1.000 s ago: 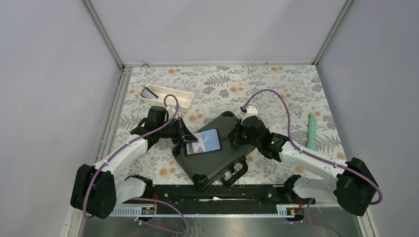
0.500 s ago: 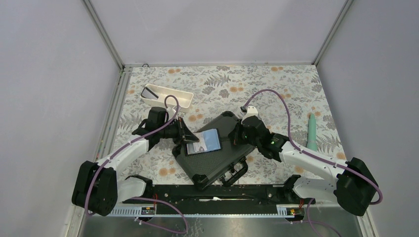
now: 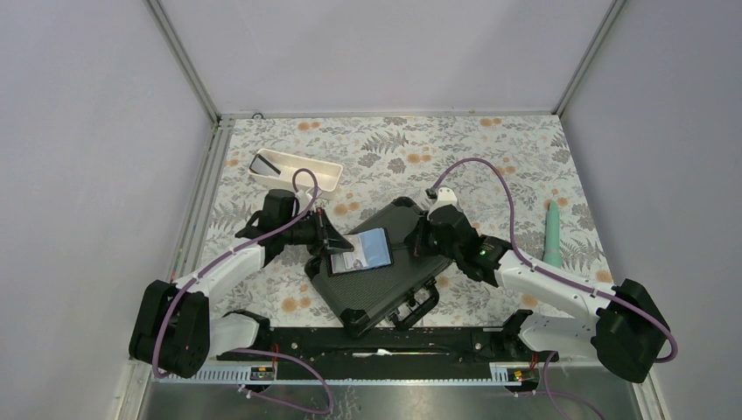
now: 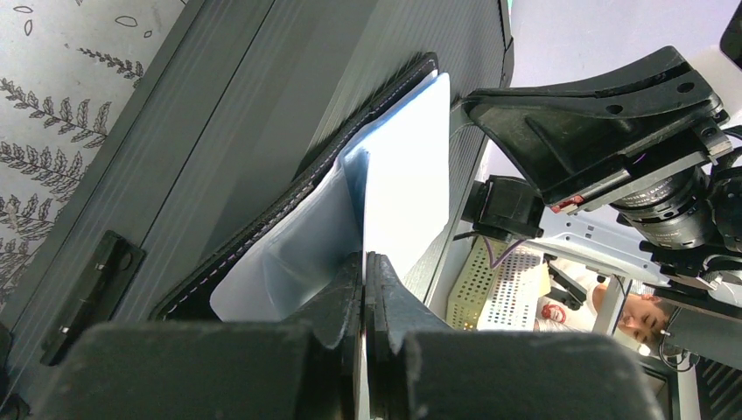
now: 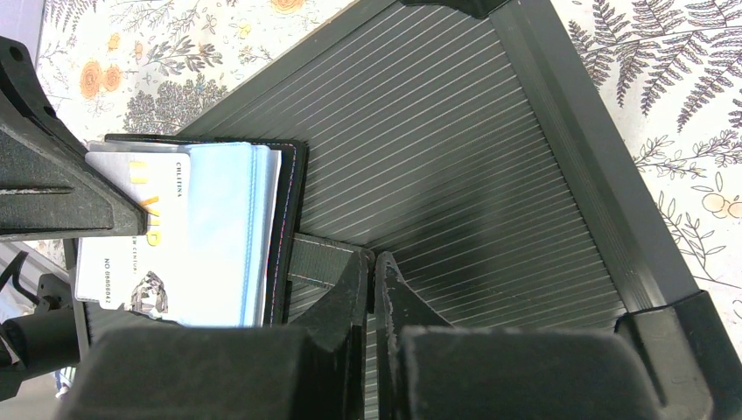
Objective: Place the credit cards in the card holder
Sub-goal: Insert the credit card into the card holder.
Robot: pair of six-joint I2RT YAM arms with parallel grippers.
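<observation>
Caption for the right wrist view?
Right pincer pinches the snap tab of the black folding card holder on the ribbed black hard case, pale plastic card protruding.

You had the card holder [image 3: 363, 252] lying open on the black case [image 3: 378, 293], grey-blue pockets up. A pale VIP card [image 5: 122, 249] sat half out of its pocket, and a dark card [image 3: 262, 164] lay in the white tray [image 3: 313, 176].

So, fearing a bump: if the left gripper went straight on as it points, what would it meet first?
The left gripper would likely meet the card holder pocket first, where its credit card enters; the right gripper lies beyond, depth unclear.
</observation>
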